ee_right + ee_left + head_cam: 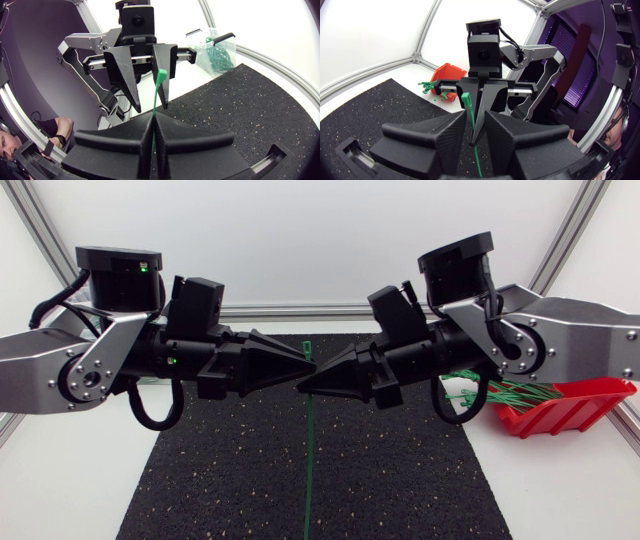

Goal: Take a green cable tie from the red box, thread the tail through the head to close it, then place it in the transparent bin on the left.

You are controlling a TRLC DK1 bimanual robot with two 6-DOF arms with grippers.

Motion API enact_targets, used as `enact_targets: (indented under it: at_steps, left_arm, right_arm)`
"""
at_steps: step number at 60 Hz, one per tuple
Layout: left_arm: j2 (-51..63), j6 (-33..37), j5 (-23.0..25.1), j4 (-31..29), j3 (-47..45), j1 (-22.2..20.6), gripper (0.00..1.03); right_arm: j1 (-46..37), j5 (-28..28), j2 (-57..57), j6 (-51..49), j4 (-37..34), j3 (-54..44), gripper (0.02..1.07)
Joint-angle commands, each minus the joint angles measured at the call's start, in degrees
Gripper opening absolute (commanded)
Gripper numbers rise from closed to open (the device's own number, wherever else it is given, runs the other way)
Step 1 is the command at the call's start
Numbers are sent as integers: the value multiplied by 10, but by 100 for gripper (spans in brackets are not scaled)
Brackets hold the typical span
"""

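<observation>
Right gripper [152, 120] pinches green cable tie [160, 82] (near head); left gripper [151, 107] fingers apart.

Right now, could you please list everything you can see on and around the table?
held cable tie: one, green, hanging upright over the mat, between the two claws.
spare cable ties: a bunch, green, in the red box.
red box: one, red, on the table to the right of the mat.
transparent bin: one, clear, past the mat's edge, behind the left arm.
binned ties: several, green, inside the transparent bin.
mat: one, black and speckled, mid-table.
table: one, white.
left claw: one, black, open, with the held cable tie between its fingers.
right claw: one, black, shut on the held cable tie.
</observation>
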Motion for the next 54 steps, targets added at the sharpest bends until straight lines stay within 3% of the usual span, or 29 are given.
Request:
enact_targets:
  at_steps: [1, 29, 32, 54]
  left_arm:
    - [9, -10, 6, 11, 0, 4, 24]
    - [8, -14, 6, 16, -1, 8, 19]
    - [8, -16, 6, 16, 0, 7, 15]
    - [2, -22, 5, 19, -3, 4, 14]
  right_arm:
    - [1, -3, -12, 12, 9, -19, 8]
    - [-7, -3, -34, 12, 11, -33, 8]
    - [-7, -3, -34, 12, 12, -32, 8]
    - [-1, -3, -24, 12, 16, -32, 8]
